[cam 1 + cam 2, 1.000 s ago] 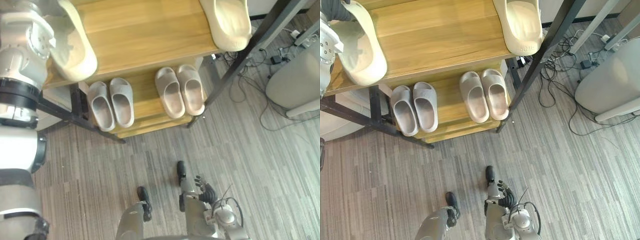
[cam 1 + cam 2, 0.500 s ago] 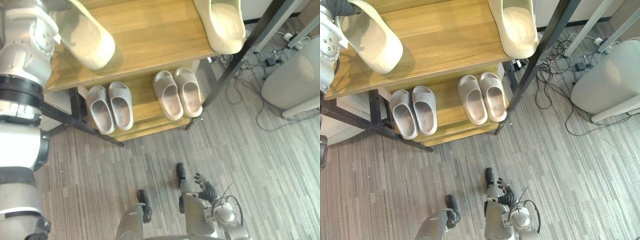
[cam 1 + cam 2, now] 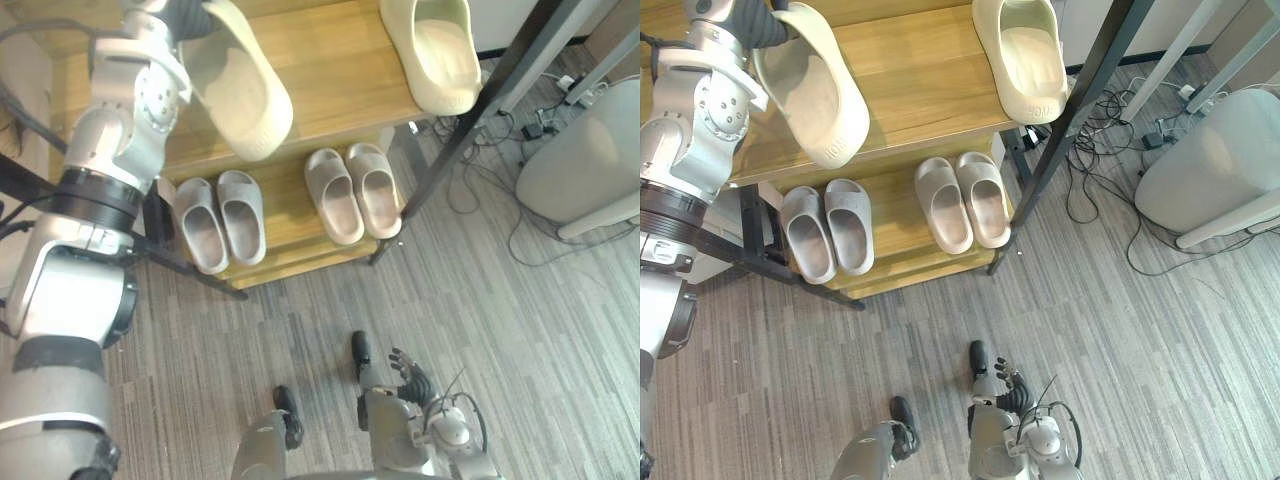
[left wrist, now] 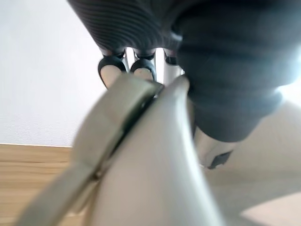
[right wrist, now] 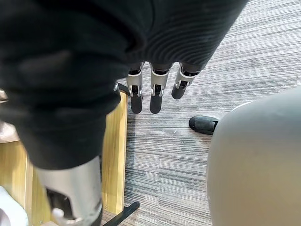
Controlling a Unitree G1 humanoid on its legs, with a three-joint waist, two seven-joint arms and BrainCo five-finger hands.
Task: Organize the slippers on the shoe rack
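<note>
As I stood by, left hand [image 3: 760,25]: fingers curled round a cream slipper [image 3: 815,95], gripping its far rim.
Held slipper: tilted over the left of the shoe rack [image 3: 920,70] top shelf.
Second cream slipper [image 3: 1020,55]: lay on the top shelf, right side.
Lettering: raised print on both cream slippers' near ends, not legible to me.
Lower shelf: grey pair [image 3: 805,235] left, paler pair [image 3: 985,200] right.
Right hand [image 5: 155,94]: hung low over the floor [image 3: 1140,330], fingers straight, empty.
</note>
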